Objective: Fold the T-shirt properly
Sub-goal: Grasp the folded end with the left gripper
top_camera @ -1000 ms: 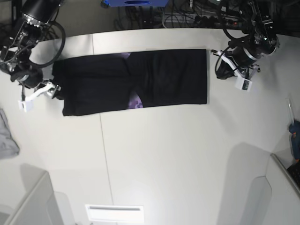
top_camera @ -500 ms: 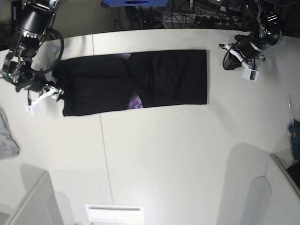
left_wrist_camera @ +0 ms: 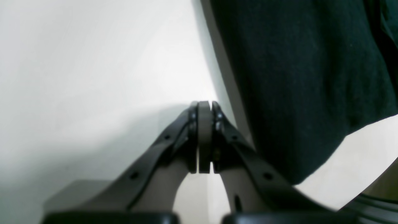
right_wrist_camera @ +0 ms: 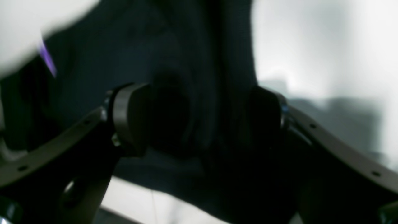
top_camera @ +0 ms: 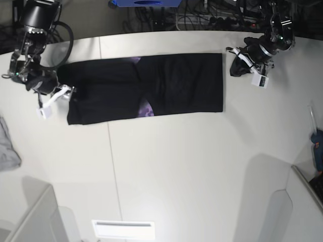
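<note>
T-shirt: the T-shirt [top_camera: 146,88] lies flat as a long black band across the upper middle of the base view, on the white table [top_camera: 192,166]. A bit of purple print [top_camera: 146,108] peeks out near its lower middle edge and another at the top edge.

Fold so far: judging from the narrow band shape, the long sides look already turned in. The crosswise fold, end to end, looks not yet done.

Left gripper: the left gripper [top_camera: 241,64] sits at the upper right of the base view, just beside the shirt's right end but off the cloth. In its wrist view the jaws are pressed together with nothing between them, over bare table.

Right gripper: the right gripper [top_camera: 56,97] is at the shirt's left end, upper left of the base view. Its wrist view shows the jaws spread wide with dark fabric between and below them, not clamped.

Step in hand: likely taking hold of the left end for the crosswise fold.

Next move: the right jaws would need to pinch the edge. The left gripper would have to spread and reach its own end.

Grey cloth: a small grey cloth [top_camera: 7,146] lies at the far left edge, well apart.
</note>
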